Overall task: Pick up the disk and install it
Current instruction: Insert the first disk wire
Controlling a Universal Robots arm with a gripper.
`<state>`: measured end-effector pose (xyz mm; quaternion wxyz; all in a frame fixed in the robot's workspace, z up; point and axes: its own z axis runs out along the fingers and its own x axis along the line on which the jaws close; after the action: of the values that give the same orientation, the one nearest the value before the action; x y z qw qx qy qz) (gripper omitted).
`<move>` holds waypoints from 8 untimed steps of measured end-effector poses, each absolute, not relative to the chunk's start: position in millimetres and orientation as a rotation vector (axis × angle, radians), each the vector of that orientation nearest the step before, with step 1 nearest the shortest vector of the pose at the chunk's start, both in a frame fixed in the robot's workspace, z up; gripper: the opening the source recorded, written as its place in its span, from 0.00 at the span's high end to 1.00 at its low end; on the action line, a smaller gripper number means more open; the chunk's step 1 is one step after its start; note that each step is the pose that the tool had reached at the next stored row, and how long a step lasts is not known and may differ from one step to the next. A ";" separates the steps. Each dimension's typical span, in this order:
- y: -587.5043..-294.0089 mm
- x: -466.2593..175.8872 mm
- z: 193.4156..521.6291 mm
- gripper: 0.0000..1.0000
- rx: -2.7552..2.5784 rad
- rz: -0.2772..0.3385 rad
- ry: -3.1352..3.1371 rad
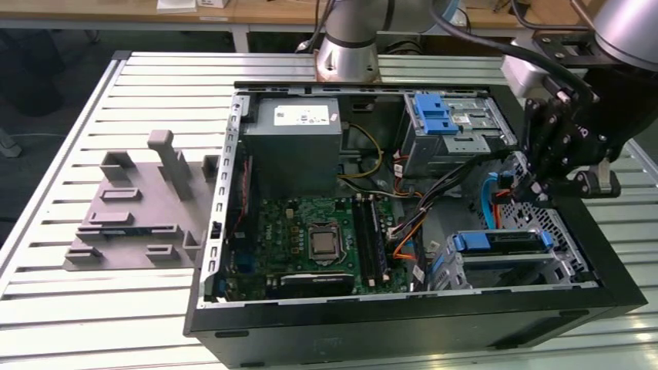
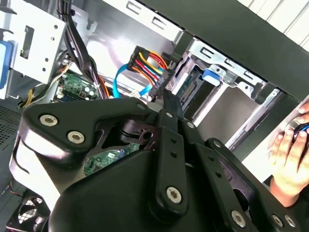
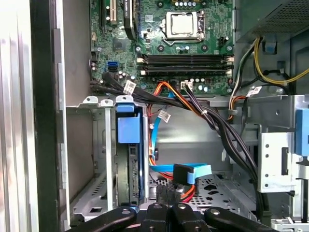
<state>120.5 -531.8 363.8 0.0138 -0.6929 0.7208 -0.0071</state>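
The disk [image 1: 504, 241] sits inside the lower drive cage [image 1: 560, 231] of the open computer case, with its blue bracket tab [image 1: 471, 242] facing the motherboard. In the first wrist view the disk [image 3: 126, 169] stands edge-on in the cage slot under its blue tab [image 3: 128, 128]. In the second wrist view the disk [image 2: 189, 86] lies in the cage behind a blue tab [image 2: 212, 75]. My gripper [image 1: 526, 186] hangs over the cables just beyond the cage, apart from the disk. Its fingers [image 3: 157, 212] are shut together with nothing between them, and the shut gripper [image 2: 167, 99] points at the cable plugs.
Blue and orange cables [image 3: 169, 176] and a black bundle [image 3: 212, 121] cross the case floor under my gripper. A second cage with a blue latch [image 1: 440, 116] and the grey power supply [image 1: 298, 146] stand farther back. A grey fixture [image 1: 139, 208] lies on the table. A person's hand [image 2: 289, 159] rests outside the case.
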 end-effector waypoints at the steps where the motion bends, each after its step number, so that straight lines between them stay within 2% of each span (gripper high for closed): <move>1: -530.7 120.7 364.0 0.89 -2.158 -0.022 2.245; 8: -528.4 121.4 364.2 0.89 -2.158 -0.022 2.245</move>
<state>121.4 -528.4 364.2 0.0138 -0.6929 0.7208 -0.0071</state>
